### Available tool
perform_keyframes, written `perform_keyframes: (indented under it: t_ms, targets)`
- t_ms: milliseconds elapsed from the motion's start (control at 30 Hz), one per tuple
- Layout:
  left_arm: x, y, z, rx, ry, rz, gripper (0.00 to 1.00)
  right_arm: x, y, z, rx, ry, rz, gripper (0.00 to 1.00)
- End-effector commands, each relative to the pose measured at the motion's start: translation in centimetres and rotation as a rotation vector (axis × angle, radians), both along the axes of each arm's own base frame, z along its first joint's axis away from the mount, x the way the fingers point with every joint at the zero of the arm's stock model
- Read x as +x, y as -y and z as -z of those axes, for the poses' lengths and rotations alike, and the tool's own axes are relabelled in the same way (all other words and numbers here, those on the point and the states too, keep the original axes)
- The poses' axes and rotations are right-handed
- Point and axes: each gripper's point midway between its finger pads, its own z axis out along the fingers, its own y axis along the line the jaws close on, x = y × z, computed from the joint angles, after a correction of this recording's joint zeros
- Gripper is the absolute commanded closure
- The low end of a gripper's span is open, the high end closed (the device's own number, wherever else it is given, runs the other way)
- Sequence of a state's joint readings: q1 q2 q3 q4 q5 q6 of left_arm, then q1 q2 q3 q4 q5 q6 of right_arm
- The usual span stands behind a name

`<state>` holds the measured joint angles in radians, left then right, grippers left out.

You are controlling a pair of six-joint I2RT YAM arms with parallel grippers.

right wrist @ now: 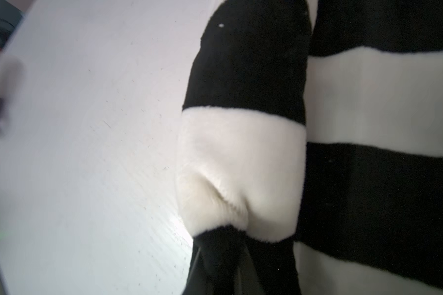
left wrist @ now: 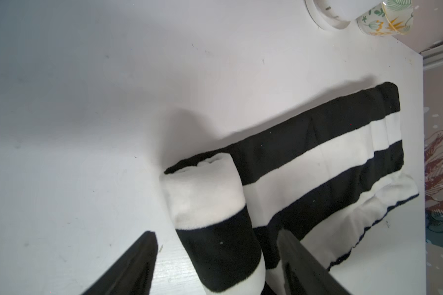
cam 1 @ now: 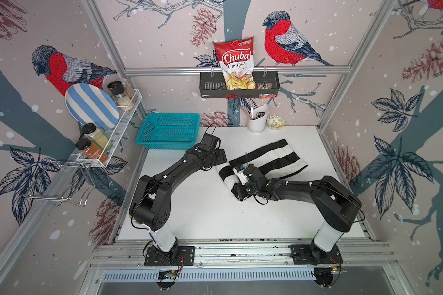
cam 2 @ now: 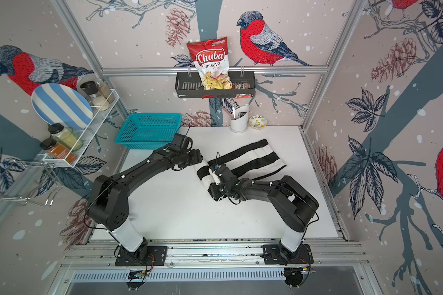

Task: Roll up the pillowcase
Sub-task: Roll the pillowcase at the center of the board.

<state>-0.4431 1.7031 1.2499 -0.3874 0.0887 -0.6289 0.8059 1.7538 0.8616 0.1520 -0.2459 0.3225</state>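
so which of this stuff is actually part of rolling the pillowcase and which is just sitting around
In the job:
- pillowcase, partly rolled
- right gripper, pinching the roll
- left gripper, open astride the roll

Just lying about:
- teal basket
- striped plate
- chips bag
- white cup
- small bowl
- spice jars

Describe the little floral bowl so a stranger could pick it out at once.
Find the far edge of the white table, below the black wall rack holding the chips bag. A white utensil cup stands there, and the bowl sits just beside it. It alone is small, low and cream with green and yellow leaf prints.
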Motion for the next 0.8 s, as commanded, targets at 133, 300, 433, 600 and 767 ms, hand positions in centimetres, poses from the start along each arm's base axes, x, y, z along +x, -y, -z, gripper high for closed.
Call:
perform_keyframes:
  t_ms: [133,300,433,600,767]
  targets:
    - [-1.2,3.9,2.6,-0.079,-0.037,0.077,0.30,0.8,1.0,0.0,0.266,-0.273,-0.006,1.00]
    - [-1.2,5.4,6.3,-0.036,-0.110,0.092,0.31,1.5,2.3,0.2,0.299,-0.297,0.042,0.99]
    - [-1.3,5.9,8.5,0.001,-0.148,0.108,0.39,1.8,3.1,0.1,0.269,-0.261,0.096,0.84]
    - [-1.7,6.2,9.2,0.011,-0.155,0.123,0.43,3.3,6.5,-1.3,0.088,-0.071,0.281,0.23]
    - [-1.7,6.3,9.0,0.008,-0.150,0.129,0.43,3.7,9.3,-4.6,-0.201,0.237,0.422,0.19]
